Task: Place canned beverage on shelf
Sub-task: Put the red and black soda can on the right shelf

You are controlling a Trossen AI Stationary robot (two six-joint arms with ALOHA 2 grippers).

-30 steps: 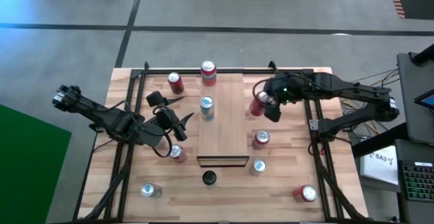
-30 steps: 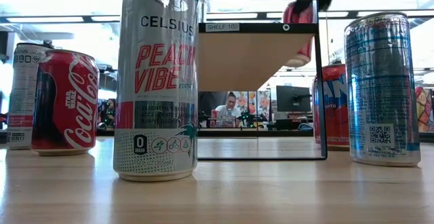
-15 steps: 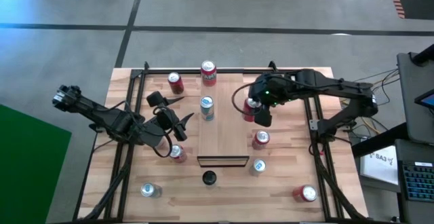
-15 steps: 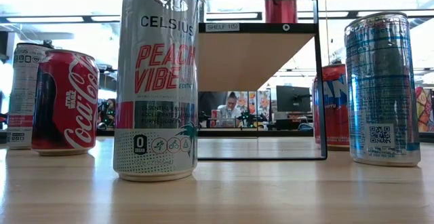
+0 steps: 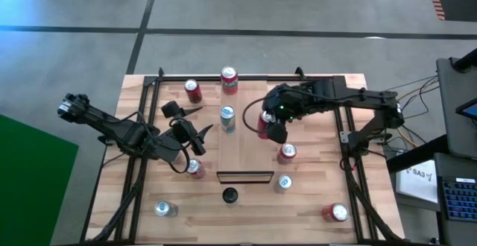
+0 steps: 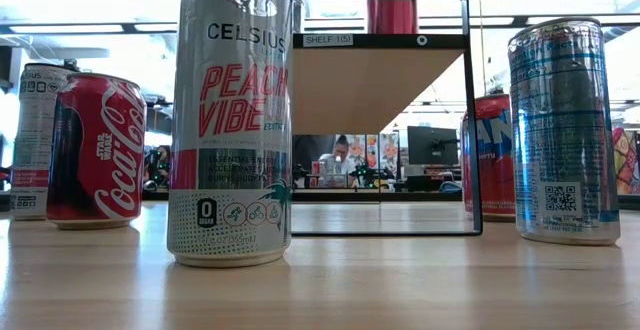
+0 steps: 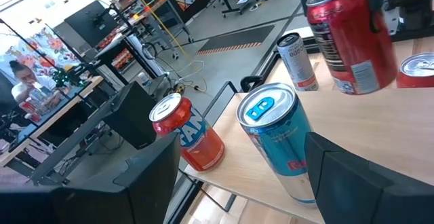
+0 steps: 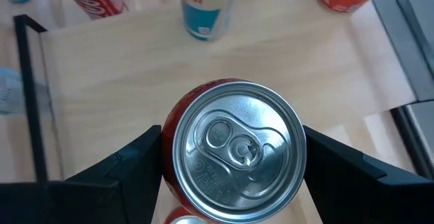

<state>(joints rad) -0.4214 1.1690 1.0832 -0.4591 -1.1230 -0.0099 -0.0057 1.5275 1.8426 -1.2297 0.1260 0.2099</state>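
The shelf (image 5: 246,145), a light wooden board, stands raised at the table's middle. A silver-blue can (image 5: 227,118) stands on it, and a red can (image 5: 229,80) stands at its far end. My right gripper (image 5: 266,124) is over the shelf's right edge, shut on a red can (image 8: 234,149); in the low view that can (image 6: 392,2) shows above the shelf's top. My left gripper (image 5: 195,136) waits open just left of the shelf, its fingers (image 7: 135,183) short of the silver-blue can (image 7: 278,139). My right gripper pinches the red can between its two fingers, one on each side of the can's wall just under the top rim (image 8: 168,157). The fingers come slanting down from the table's right. The can stays nearly upright, top up; the shelf's front edge hides its bottom.
Loose cans stand on the tabletop around the shelf: red ones (image 5: 193,91), (image 5: 195,168), (image 5: 287,153), (image 5: 337,212), a silver one (image 5: 165,209) and a blue one (image 5: 284,183). A tall can with a black top stands before the shelf's near end.
My right gripper has carried the red can toward the table's left and a little up, from beside the shelf's right side to over its right edge. The can, tilted before, now stands nearly upright.
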